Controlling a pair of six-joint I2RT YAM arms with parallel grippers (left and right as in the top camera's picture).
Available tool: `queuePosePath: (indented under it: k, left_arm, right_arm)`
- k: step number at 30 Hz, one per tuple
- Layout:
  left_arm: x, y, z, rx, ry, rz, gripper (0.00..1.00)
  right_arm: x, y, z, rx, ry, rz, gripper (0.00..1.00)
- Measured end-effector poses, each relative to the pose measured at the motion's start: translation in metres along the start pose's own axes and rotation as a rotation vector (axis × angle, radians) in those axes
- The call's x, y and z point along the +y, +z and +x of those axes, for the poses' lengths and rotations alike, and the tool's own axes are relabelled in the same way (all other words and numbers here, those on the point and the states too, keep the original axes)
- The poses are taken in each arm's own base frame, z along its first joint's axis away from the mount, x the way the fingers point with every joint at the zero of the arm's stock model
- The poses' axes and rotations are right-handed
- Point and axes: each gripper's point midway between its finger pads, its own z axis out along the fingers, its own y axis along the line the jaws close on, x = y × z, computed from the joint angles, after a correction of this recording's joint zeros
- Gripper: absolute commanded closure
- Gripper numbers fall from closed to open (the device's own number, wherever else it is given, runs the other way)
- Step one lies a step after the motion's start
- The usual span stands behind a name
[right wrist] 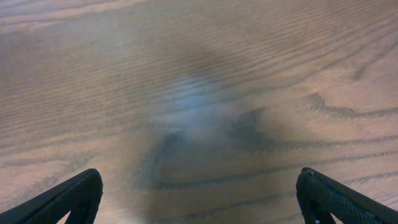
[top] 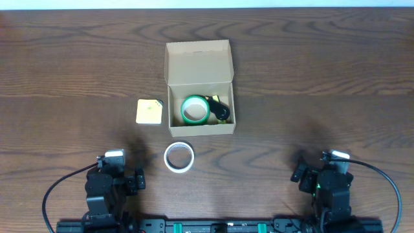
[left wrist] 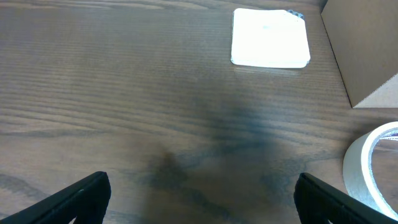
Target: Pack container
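The tan cardboard container [top: 200, 127] stands open at the table's middle, its flap lid [top: 198, 63] raised at the back. Inside lie a green tape roll [top: 194, 109] and a black and yellow object [top: 221, 109]. A white tape roll [top: 178, 157] lies on the table just in front of the box; its edge shows in the left wrist view [left wrist: 373, 168], next to the box corner [left wrist: 367, 50]. My left gripper [left wrist: 199, 199] is open and empty near the front left. My right gripper [right wrist: 199, 199] is open and empty over bare wood at the front right.
A small yellow square pad [top: 149, 110] lies left of the box and shows pale in the left wrist view [left wrist: 270, 37]. The dark wooden table [top: 323, 77] stretches around. Cables run from both arm bases at the front edge.
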Motion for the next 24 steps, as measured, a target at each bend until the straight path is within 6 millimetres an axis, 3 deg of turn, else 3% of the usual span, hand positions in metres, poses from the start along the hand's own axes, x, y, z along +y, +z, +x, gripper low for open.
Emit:
queuePosePath:
  k: [19, 24]
  left_arm:
    - [0.001, 0.0, -0.001, -0.003, 0.0, -0.005, 0.05]
    - [0.0, 0.0, -0.024, -0.099, -0.004, 0.001, 0.05]
  right_arm:
    - [0.0, 0.0, -0.001, -0.003, 0.001, -0.001, 0.01]
    - [0.0, 0.0, -0.001, -0.004, 0.001, -0.001, 0.01]
